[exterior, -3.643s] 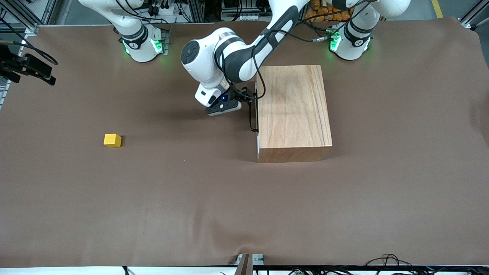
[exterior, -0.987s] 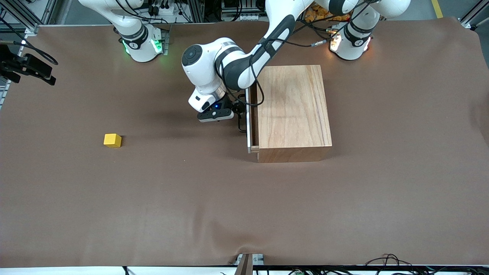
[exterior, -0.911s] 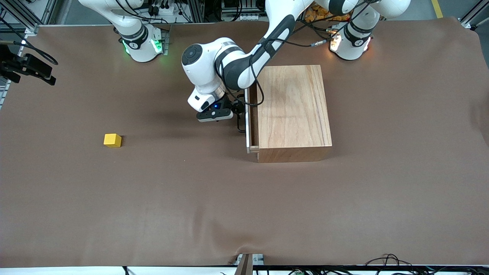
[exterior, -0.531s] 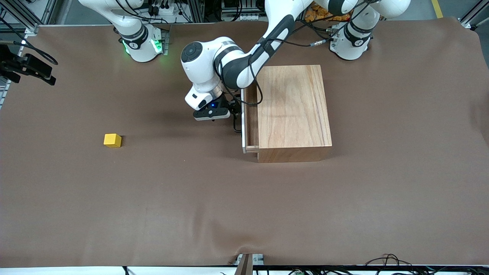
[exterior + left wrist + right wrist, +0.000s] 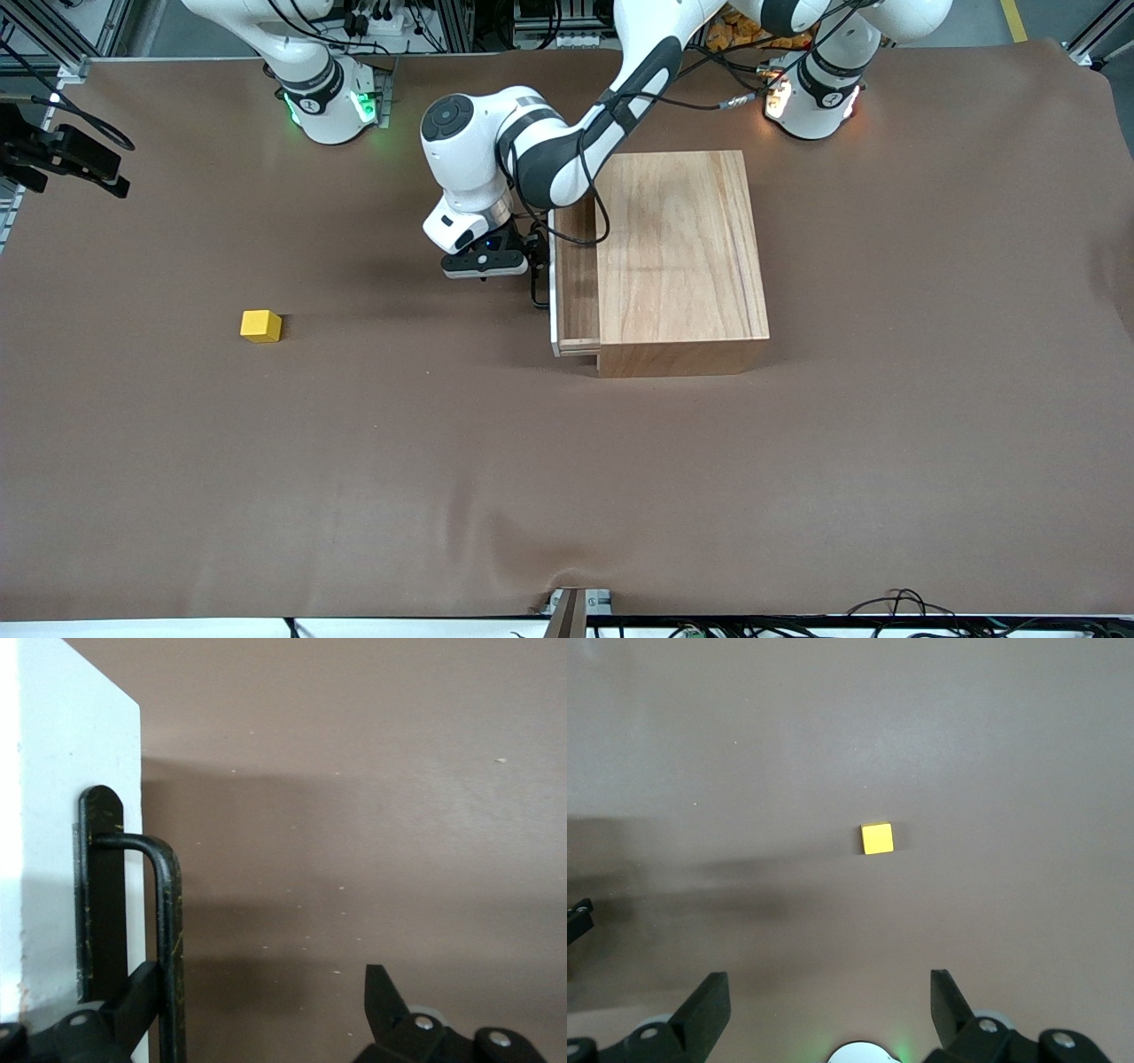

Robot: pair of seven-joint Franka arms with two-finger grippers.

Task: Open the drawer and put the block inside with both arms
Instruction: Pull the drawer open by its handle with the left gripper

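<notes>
This is a robotics lab. 2 white robot arms stand on round bases (image 5: 330, 105) bolted at the edge of a table (image 5: 567, 461) covered edge to edge in a plain brown cloth. Just past the bases, away from the front camera, aluminium frame rails (image 5: 461, 22) and bundles of black cables (image 5: 372, 13) crowd the floor. More cables (image 5: 904, 607) trail along the table's edge nearest the camera, and a black gripper juts in at the right arm's end.

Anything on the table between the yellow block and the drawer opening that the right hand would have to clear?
Nothing visible. Bare cloth lies between the block and the drawer. Only the left hand, at the handle, sits in front of the drawer.
</notes>
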